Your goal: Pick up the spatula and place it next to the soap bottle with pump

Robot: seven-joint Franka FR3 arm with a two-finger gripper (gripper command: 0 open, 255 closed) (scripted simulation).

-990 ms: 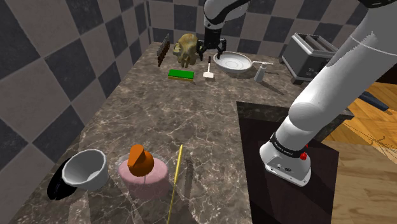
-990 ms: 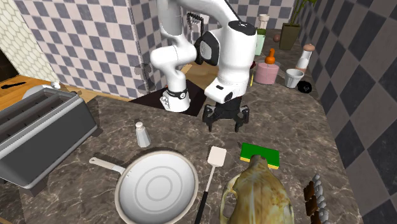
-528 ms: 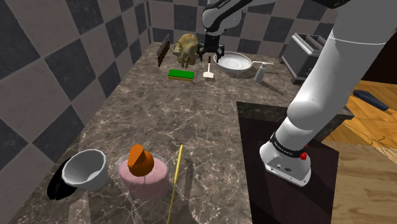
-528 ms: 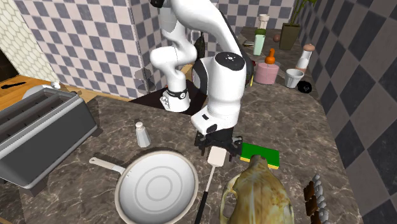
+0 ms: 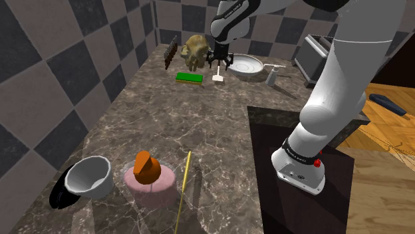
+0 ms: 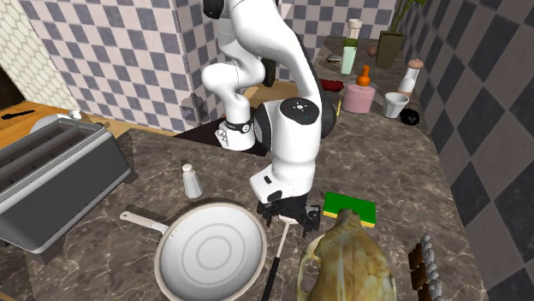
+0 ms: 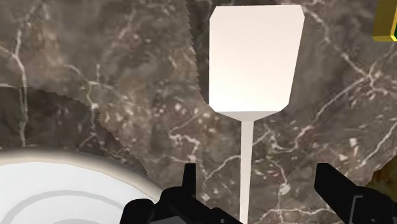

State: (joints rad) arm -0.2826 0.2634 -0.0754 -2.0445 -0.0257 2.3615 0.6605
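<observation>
Straddling the handle of the white flat-bladed spatula point(image 7: 254, 60) on the marble counter point(image 7: 95, 76), the black two-finger gripper point(image 7: 259, 181) stood wide open. Grasping seemed in hand; the next move called for closing, lifting, then carrying toward the small white pump bottle point(image 6: 192, 181), at the spatula's ten o'clock in the second exterior view.

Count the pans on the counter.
1. The pan lies beside the spatula, on the side away from the sponge. Another could be hidden behind the arm.
</observation>
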